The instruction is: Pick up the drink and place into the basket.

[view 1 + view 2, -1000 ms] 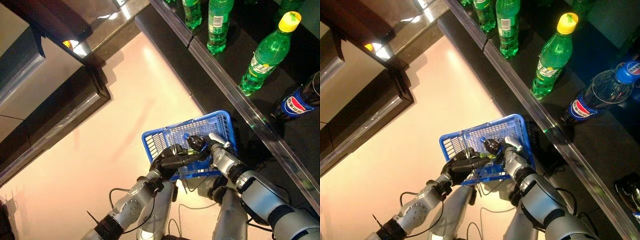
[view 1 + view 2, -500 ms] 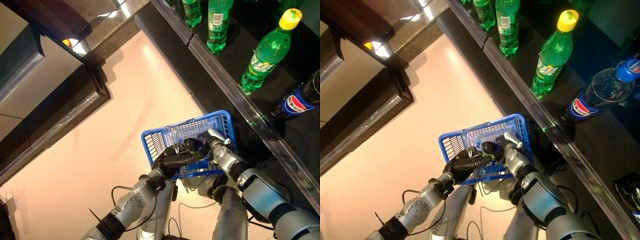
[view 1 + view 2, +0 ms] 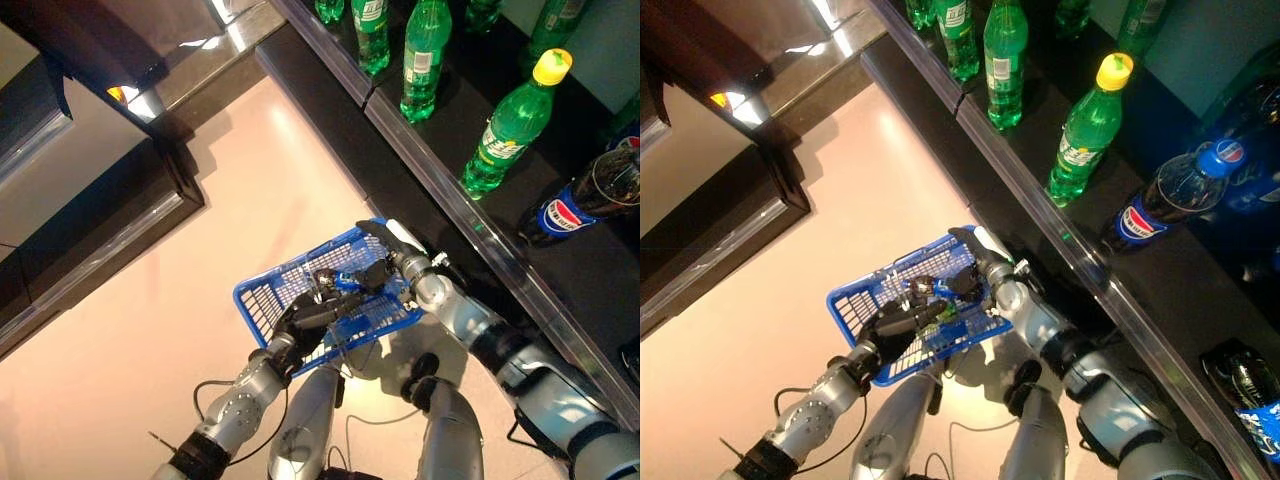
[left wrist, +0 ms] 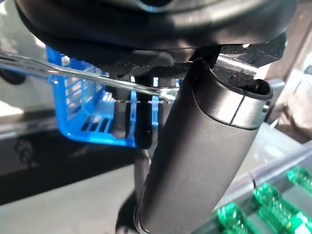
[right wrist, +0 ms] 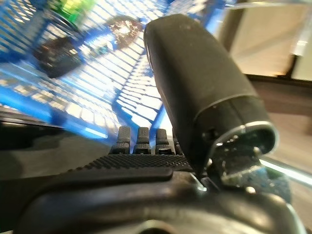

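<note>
Blue basket (image 3: 262, 295) hangs from my left hand (image 3: 305, 318), fingers curled on its wire handle | drink (image 3: 921, 290) now lies inside | right hand (image 3: 385, 262) has let go, lifted to far rim, fingers straight | placement looks done

A shop aisle is showing here: a dark shelf (image 3: 470, 215) is running diagonally across the upper right of the frame, green soda bottles (image 3: 508, 125) and a cola bottle (image 3: 1160, 195) are standing in rows on it, and a blue shopping basket (image 3: 262, 297) is hanging over a pale glossy floor (image 3: 150, 330).
</note>
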{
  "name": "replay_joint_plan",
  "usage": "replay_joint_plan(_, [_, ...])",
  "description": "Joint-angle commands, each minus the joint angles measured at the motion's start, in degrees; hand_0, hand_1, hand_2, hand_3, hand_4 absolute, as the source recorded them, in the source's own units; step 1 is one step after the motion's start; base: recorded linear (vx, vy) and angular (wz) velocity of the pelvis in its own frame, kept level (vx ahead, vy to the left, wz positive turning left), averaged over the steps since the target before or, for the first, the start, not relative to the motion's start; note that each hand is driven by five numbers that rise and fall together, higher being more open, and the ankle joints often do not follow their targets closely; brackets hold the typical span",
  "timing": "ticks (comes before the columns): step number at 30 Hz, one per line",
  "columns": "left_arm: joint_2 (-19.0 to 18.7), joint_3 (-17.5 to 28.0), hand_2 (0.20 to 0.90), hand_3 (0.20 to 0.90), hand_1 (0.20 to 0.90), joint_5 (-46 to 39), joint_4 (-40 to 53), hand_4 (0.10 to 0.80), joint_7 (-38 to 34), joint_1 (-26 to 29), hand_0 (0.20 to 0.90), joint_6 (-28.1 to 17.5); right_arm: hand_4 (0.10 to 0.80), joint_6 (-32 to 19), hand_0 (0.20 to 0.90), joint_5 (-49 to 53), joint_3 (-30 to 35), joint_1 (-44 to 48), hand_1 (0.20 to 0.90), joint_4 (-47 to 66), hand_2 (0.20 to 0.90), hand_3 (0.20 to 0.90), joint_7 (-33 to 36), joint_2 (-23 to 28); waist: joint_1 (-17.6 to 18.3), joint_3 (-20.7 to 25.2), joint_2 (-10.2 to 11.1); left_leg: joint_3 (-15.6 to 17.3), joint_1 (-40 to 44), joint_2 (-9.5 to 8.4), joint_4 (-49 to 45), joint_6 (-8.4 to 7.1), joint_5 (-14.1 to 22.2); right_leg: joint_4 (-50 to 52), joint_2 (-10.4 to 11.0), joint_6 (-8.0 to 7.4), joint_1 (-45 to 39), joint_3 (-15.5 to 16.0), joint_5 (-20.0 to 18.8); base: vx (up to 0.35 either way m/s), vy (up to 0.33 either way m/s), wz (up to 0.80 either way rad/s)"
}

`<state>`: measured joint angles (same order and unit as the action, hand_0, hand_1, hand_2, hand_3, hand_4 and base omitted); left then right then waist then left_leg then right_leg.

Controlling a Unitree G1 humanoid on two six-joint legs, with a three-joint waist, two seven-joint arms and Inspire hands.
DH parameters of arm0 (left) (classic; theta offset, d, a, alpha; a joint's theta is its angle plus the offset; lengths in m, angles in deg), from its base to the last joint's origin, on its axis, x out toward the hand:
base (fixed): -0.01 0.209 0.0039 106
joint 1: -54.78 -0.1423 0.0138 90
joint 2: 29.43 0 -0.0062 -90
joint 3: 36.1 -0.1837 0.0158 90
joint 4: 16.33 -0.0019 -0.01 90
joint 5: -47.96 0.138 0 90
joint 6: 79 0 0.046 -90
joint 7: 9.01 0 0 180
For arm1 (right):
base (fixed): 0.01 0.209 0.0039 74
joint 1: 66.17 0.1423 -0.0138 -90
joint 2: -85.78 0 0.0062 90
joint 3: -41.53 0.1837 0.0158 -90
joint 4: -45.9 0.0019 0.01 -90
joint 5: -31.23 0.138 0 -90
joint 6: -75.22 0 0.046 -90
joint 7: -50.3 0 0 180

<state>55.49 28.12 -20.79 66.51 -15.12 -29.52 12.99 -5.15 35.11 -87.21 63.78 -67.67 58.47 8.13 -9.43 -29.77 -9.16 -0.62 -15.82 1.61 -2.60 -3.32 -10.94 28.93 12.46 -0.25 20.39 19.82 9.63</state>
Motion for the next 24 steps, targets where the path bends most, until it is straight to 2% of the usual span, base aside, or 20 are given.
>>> replay_joint_plan(1, [-0.60,5.03,0.300,0.200,0.300,-1.36,22.96,0.100,6.25,-0.51,0.300,-6.39,0.800,-5.18,0.900,-2.59,2.55,3.02,0.900,9.92,0.900,0.900,0.83,0.01,0.83,2.74,3.71,2.36,4.46,-2.28,-1.55,1.03,8.35,-23.75,-1.27,-5.39,-12.07,-4.87,-12.28,0.037,-0.009,-0.10])
replay_joint_plan(6, [-1.33,9.02,0.300,0.200,0.300,-2.39,25.02,0.100,5.61,-4.26,0.300,-5.30,0.800,-6.00,0.900,-2.48,6.08,-5.54,0.900,22.32,0.900,0.900,-1.30,3.54,2.46,5.35,4.91,3.58,7.28,-1.38,-0.37,0.73,8.70,-25.18,-2.32,-5.37,-14.82,-5.95,-11.64,0.057,-0.010,-0.15])
replay_joint_plan(11, [-1.29,10.04,0.300,0.200,0.300,-2.49,25.80,0.100,4.75,-5.33,0.300,-4.70,0.800,-8.16,0.900,-1.36,7.51,-9.85,0.900,28.34,0.900,0.900,-5.09,4.76,3.50,6.54,5.50,4.30,8.82,-0.67,0.09,0.49,8.72,-25.75,-3.01,-5.29,-16.22,-6.71,-11.29,0.038,-0.016,-0.11])
replay_joint_plan(15, [-1.58,9.88,0.300,0.200,0.300,-2.70,25.79,0.100,3.67,-5.94,0.300,-4.05,0.800,-13.42,0.900,4.88,7.87,-12.38,0.900,35.64,0.900,0.900,-13.46,6.60,4.10,7.94,6.11,4.75,10.06,-0.04,-0.14,0.27,8.96,-25.73,-3.43,-5.27,-17.48,-7.13,-10.71,0.056,-0.034,-0.15])
replay_joint_plan(20, [-1.83,9.70,0.300,0.200,0.300,-2.58,25.69,0.100,3.34,-7.22,0.300,-3.63,0.800,-18.96,0.900,11.86,9.49,-14.87,0.900,42.01,0.900,0.900,-17.88,7.95,4.43,9.54,6.55,4.94,11.35,0.26,-0.05,0.28,9.24,-25.80,-3.69,-5.37,-18.62,-7.41,-10.36,0.062,-0.027,-0.05])
replay_joint_plan(24, [-1.83,9.63,0.300,0.200,0.300,-2.61,25.54,0.100,3.68,-8.59,0.300,-3.71,0.800,-23.71,0.900,14.84,12.45,-17.43,0.900,45.46,0.900,0.900,-13.59,7.72,4.86,10.81,6.72,5.31,12.19,0.43,-0.18,0.39,9.64,-25.83,-3.82,-5.48,-19.31,-7.71,-10.11,0.069,-0.010,-0.03])
